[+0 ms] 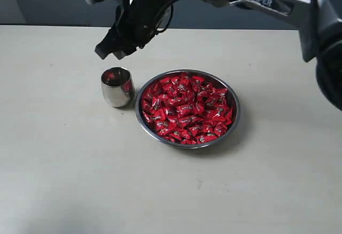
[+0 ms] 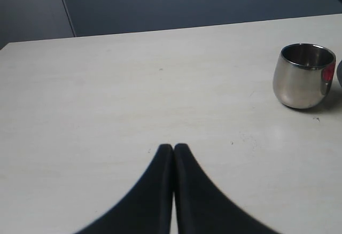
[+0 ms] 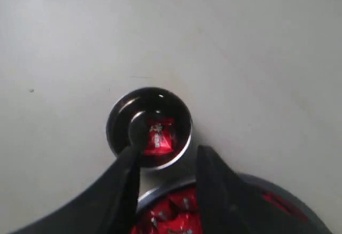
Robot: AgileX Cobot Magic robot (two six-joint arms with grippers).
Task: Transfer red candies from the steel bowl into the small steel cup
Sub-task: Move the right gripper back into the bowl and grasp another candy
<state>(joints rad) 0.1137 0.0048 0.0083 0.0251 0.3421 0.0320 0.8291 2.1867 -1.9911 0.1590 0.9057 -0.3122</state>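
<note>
the right gripper (image 3: 169,154) is seen apart, empty, over the small polished steel cup (image 3: 118,112) holding one shiny red-wrapped candy (image 3: 158,138); a straight lift is advised before the wide steel bowl (image 1: 237,108) alongside is approached.

Cup under jaws
Small steel cup (image 3: 118,117), candy (image 3: 158,137) inside, directly below right gripper's (image 3: 166,156) jaws; steel bowl (image 1: 236,117) just beside.

Pale beige table (image 1: 64,180), matte, faint specks; dark blue-grey wall (image 2: 187,4) behind far edge.
</note>
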